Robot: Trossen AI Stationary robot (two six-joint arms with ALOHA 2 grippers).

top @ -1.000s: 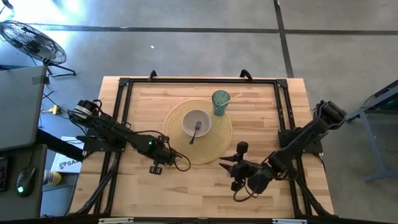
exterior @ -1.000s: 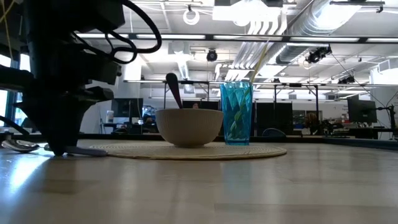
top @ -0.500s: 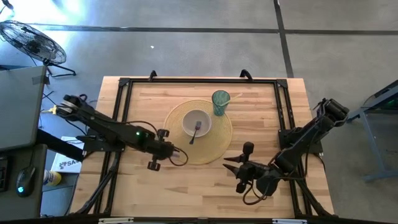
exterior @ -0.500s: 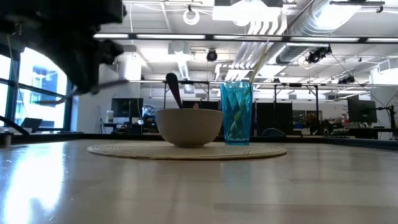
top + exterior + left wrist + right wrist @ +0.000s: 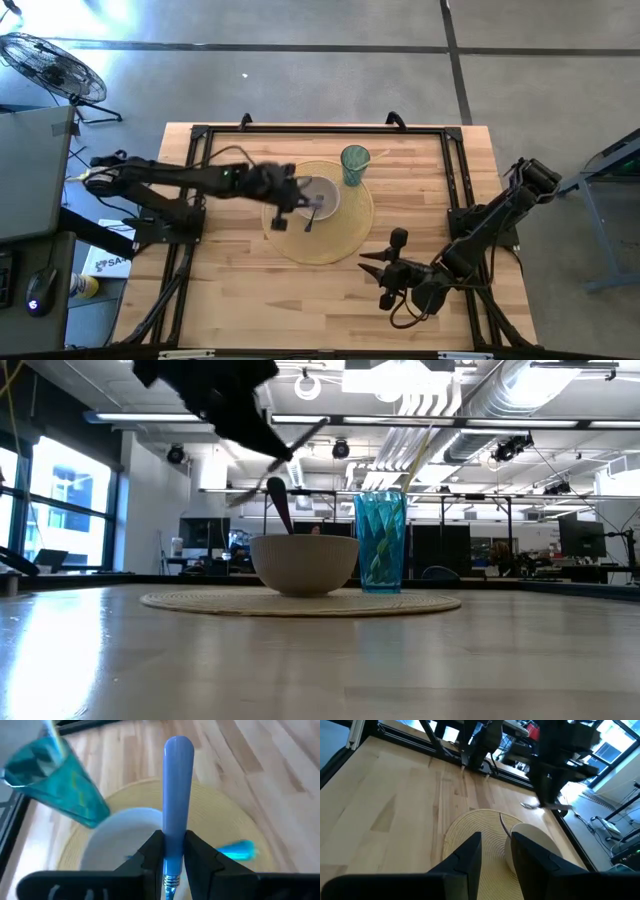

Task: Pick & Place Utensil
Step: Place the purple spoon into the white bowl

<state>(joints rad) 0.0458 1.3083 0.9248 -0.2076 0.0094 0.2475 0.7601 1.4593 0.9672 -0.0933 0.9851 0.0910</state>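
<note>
place step: left hand (image 5: 283, 196) grasping blue-handled utensil (image 5: 176, 795) above bowl (image 5: 322, 195); next, lower and release. right hand (image 5: 383, 275) idle, slightly parted, over tabletop (image 5: 240, 300)

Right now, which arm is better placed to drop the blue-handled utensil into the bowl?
The left. Its gripper is already shut on the blue-handled utensil and hangs right over the bowl on the woven mat. The right gripper waits near the table's front edge, holding nothing.
</note>
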